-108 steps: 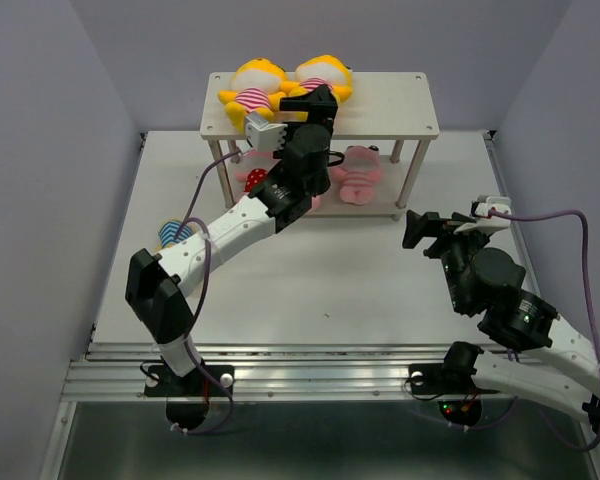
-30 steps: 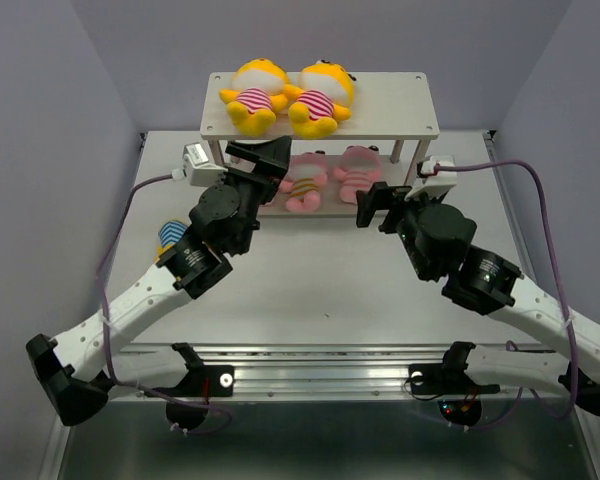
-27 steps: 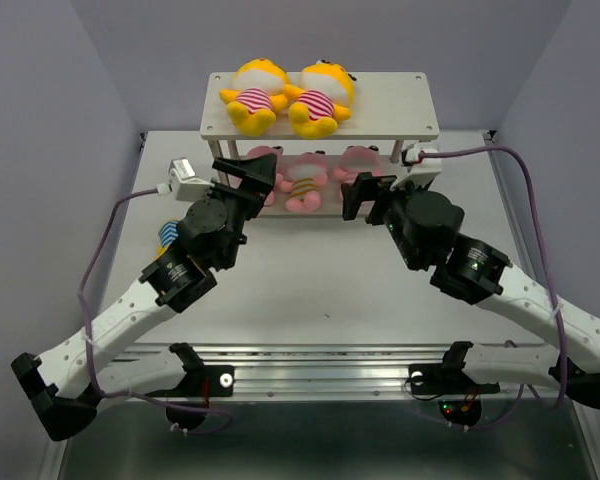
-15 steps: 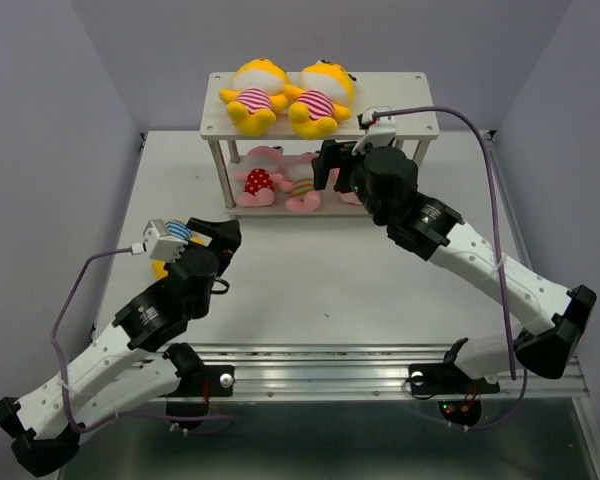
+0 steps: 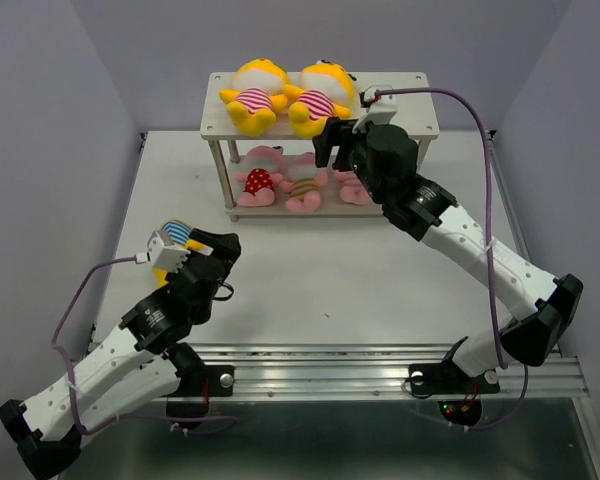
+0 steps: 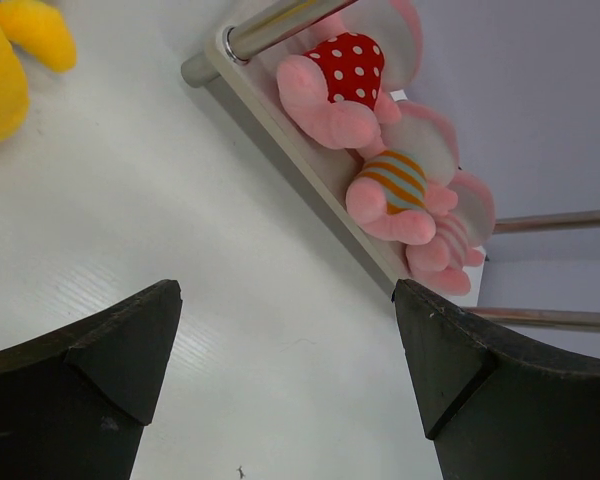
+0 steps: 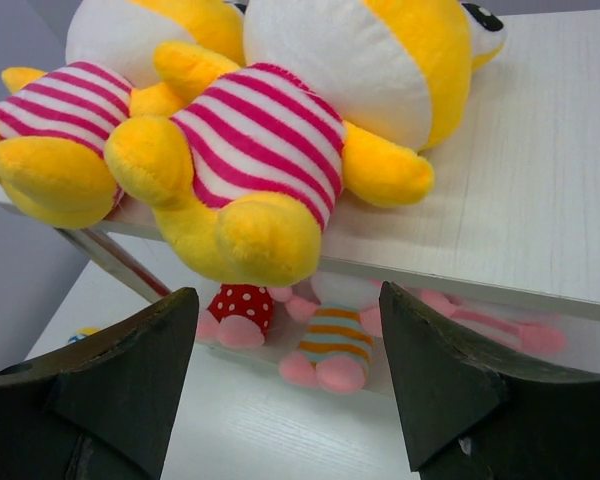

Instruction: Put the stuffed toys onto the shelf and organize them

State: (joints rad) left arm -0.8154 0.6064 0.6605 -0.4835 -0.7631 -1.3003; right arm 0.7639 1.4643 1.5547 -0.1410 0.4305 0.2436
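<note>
The shelf (image 5: 405, 112) stands at the back of the table. Two yellow toys in pink-striped shirts (image 5: 255, 95) (image 5: 320, 93) lie on its top board. Three pink toys lie on the lower board: red dotted (image 5: 257, 181), orange-and-blue striped (image 5: 302, 187), and pink striped (image 5: 354, 190), partly hidden by my right arm. A third yellow toy in a blue-striped shirt (image 5: 170, 238) lies on the table at the left, just behind my left wrist. My left gripper (image 5: 222, 246) (image 6: 285, 300) is open and empty over the table. My right gripper (image 5: 327, 143) (image 7: 288, 300) is open and empty in front of the top board's edge.
The shelf's thin metal legs (image 5: 221, 180) stand at its corners. Grey walls close in the table on three sides. A metal rail (image 5: 330, 360) runs along the near edge.
My left arm has drawn back from the shelf to the near left. My right arm has reached forward and up to the shelf's front, level with the top board.
</note>
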